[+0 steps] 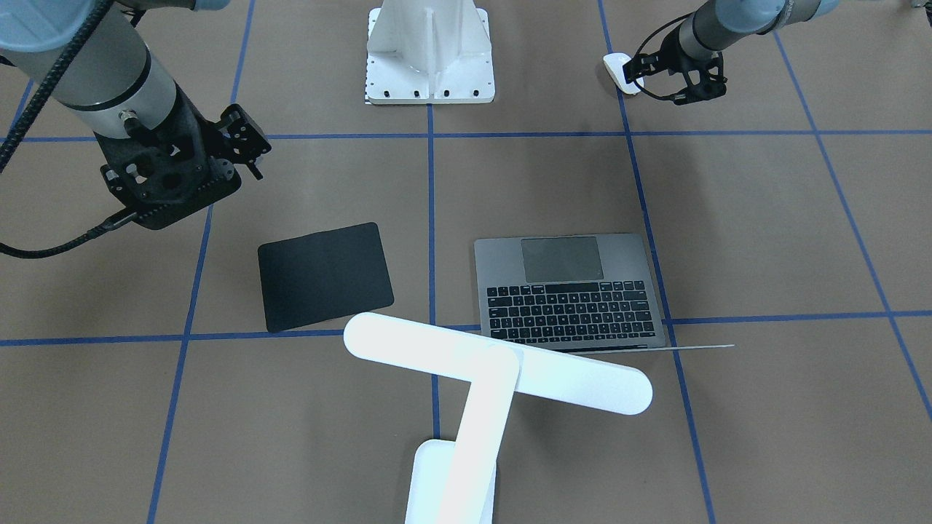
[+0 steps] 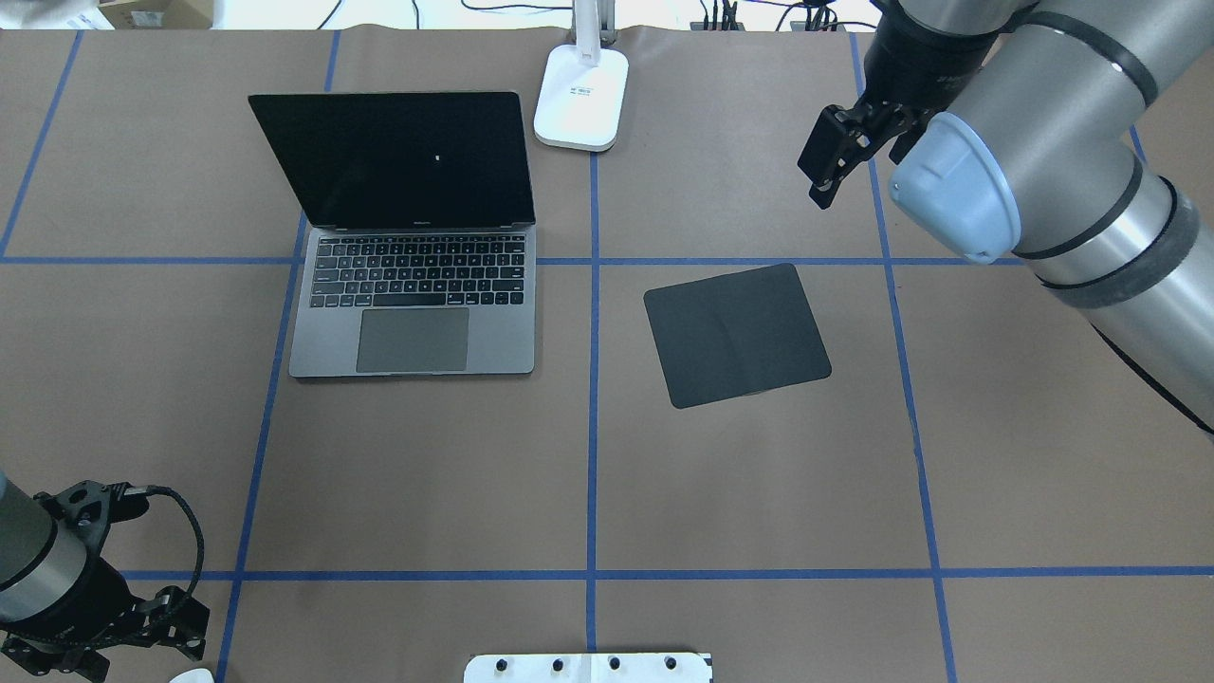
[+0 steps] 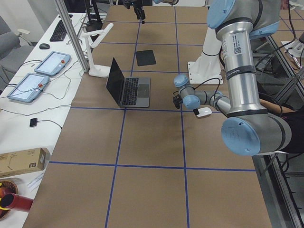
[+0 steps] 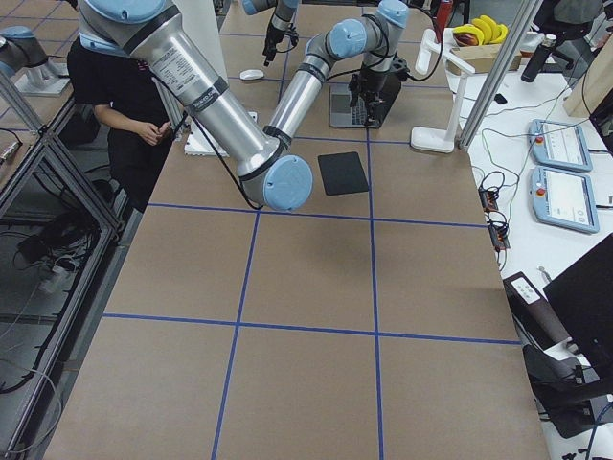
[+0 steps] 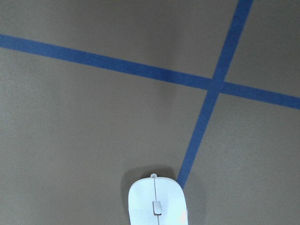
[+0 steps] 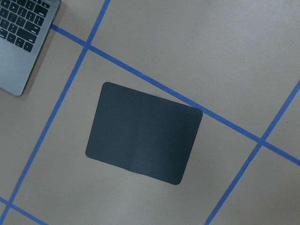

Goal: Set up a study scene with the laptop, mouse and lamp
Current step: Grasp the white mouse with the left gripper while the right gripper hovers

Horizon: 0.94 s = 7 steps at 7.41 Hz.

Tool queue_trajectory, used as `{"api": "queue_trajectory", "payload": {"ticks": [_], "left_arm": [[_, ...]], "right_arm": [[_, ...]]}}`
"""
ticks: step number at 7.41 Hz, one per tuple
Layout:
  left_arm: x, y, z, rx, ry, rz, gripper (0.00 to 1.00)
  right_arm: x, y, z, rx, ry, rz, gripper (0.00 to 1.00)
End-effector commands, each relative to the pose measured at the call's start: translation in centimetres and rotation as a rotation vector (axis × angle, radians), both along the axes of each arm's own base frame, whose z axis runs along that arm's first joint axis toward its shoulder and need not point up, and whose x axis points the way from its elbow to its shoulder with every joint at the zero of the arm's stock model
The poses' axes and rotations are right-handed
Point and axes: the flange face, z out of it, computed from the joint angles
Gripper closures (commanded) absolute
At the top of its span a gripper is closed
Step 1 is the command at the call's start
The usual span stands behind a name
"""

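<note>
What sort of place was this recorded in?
Probably a robotics lab workcell: a table papered brown with a blue tape grid, a bolted white pedestal for the arms, and teach pendants on a side bench.

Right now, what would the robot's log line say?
laptop: open | lamp: standing | mouse: at left gripper tip, off mat | right gripper: hovering, empty

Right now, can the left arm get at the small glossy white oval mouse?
Probably yes. The left hand hovers right beside the white oval mouse, which lies alone on the bare brown table; nothing stands between them.
</note>
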Motion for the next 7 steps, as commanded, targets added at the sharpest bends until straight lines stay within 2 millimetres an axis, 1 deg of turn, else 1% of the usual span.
{"api": "queue_trajectory", "payload": {"ticks": [1, 2, 3, 4, 5, 7], "left_arm": [[0.6, 0.1, 1.1, -0.010, -0.010, 0.008, 0.02], [0.7, 0.1, 1.1, -0.012, -0.010, 0.008, 0.02], [1.5, -0.2, 0.9, -0.013, -0.004, 0.004, 0.02], [2.5, 0.0, 0.9, -0.042, -0.007, 0.009, 0.02], [3.6, 1.1, 0.7, -0.056, -0.008, 0.040, 0.02], [3.8, 1.5, 0.9, -0.064, -0.014, 0.048, 0.02]], "right_arm": [[0.2, 0.4, 0.1, 0.011, -0.005, 0.000, 0.00], [0.4, 0.7, -0.3, 0.022, -0.012, 0.000, 0.00], [0.5, 0.9, -0.6, 0.028, -0.016, -0.002, 0.00], [0.6, 1.0, -0.6, 0.033, -0.014, 0.002, 0.00], [0.8, 1.3, -0.8, 0.050, -0.008, 0.006, 0.00], [0.9, 1.5, -0.9, 0.054, -0.010, 0.005, 0.00]]}}
